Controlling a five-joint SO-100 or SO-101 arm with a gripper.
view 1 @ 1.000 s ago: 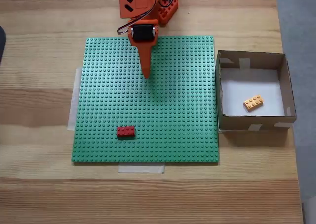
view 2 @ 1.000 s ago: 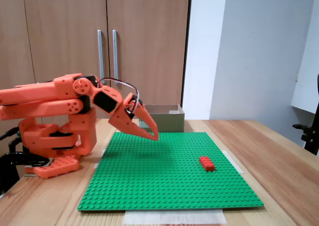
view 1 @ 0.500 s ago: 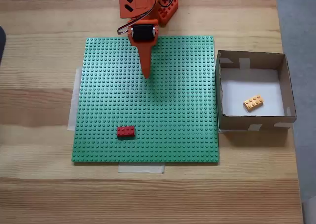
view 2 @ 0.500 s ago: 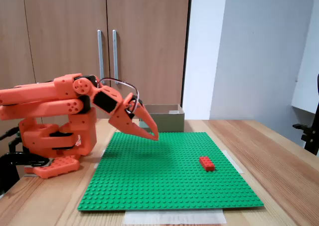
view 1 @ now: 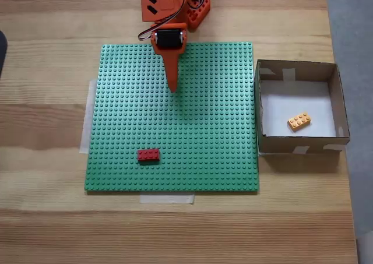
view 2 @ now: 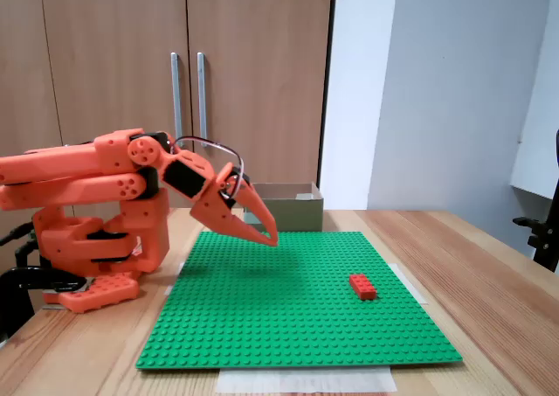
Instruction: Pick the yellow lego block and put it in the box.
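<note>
The yellow lego block (view 1: 299,120) lies on the white bottom of the box (view 1: 297,69), slightly in front of its middle. From the side, the box (view 2: 284,207) stands behind the green plate and its inside is hidden. My orange gripper (view 1: 173,88) is shut with nothing in it, folded back near the arm's base and hanging low over the far part of the green baseplate (view 1: 204,136), well left of the box. In the side view the gripper (view 2: 271,237) points down at the plate, fingers together.
A red brick (view 1: 148,155) sits on the baseplate near its front left; it shows as the red brick (view 2: 362,286) from the side. The arm's base (view 2: 96,247) stands at the table's far edge. Wooden table (view 1: 46,229) surrounds the taped-down plate.
</note>
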